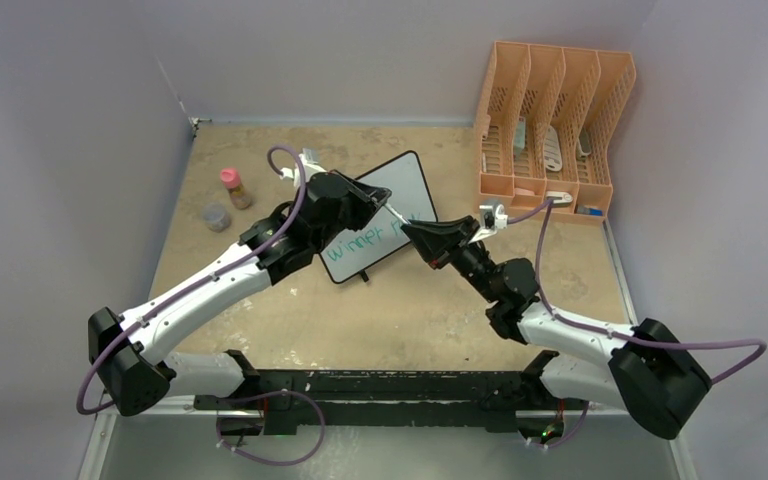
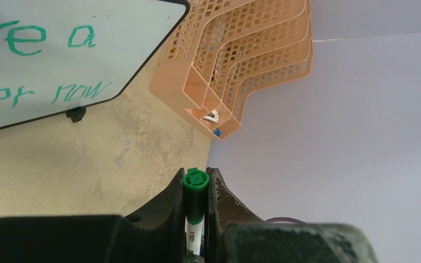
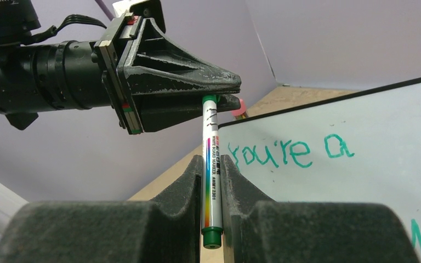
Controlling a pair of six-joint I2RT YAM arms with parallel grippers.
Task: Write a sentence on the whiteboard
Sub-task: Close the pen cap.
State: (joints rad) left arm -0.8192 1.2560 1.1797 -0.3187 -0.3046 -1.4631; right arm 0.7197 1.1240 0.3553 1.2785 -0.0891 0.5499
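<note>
Pinches the green end of the marker (image 3: 212, 181) in the left gripper (image 2: 196, 178), jaws closed tight on it; clasps the barrel in the right gripper (image 3: 212, 164), likewise clamped. Bears the sentence (image 3: 290, 153) on the whiteboard (image 1: 412, 178), mid-table behind both grippers, near the orange rack (image 1: 550, 110)

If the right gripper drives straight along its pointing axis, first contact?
The left gripper: its fingers clamp the marker's far end directly ahead of the right gripper. The gap looks short, since both hold the same marker.
</note>
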